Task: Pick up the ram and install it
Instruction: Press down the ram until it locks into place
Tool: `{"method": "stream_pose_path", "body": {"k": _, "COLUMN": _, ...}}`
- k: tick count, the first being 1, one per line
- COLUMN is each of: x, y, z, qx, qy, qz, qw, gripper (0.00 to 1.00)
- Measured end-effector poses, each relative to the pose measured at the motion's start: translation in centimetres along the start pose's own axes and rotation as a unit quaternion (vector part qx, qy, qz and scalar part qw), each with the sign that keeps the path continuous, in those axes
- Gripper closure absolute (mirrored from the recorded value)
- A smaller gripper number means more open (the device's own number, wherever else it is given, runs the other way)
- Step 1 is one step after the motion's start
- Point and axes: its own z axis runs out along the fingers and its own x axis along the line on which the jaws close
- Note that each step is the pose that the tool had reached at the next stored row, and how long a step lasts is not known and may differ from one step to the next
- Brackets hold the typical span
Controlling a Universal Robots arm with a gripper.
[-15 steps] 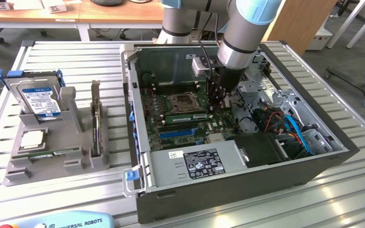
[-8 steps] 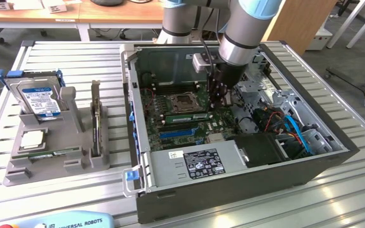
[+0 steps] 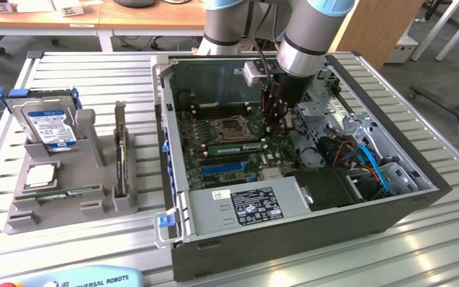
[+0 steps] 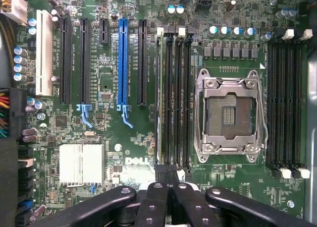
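The ram, a narrow green stick, stands in a memory slot beside the empty processor socket on the motherboard inside the open computer case. The wrist view sees it edge-on as a pale strip, the ram, in the outermost of the black slots next to the socket. My gripper hangs inside the case just above the board, on the exterior view's right of the socket. The black fingers are shut against each other with nothing between them, over one end of the slot bank, gripper.
The case wall rings the board, with a power supply and blue cables inside. On the exterior view's left a grey holder carries a hard drive, a silver chip, a thin green board and an upright card.
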Motion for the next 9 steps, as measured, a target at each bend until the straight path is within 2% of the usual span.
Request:
{"method": "stream_pose_path", "body": {"k": 4, "x": 0.0, "y": 0.05, "z": 0.00, "qx": 0.0000, "qy": 0.0000, "qz": 0.000, "qw": 1.0000, "gripper": 0.90}}
{"method": "stream_pose_path", "body": {"k": 9, "x": 0.0, "y": 1.20, "z": 0.06, "qx": 0.0000, "qy": 0.0001, "qz": 0.000, "qw": 1.0000, "gripper": 0.90}}
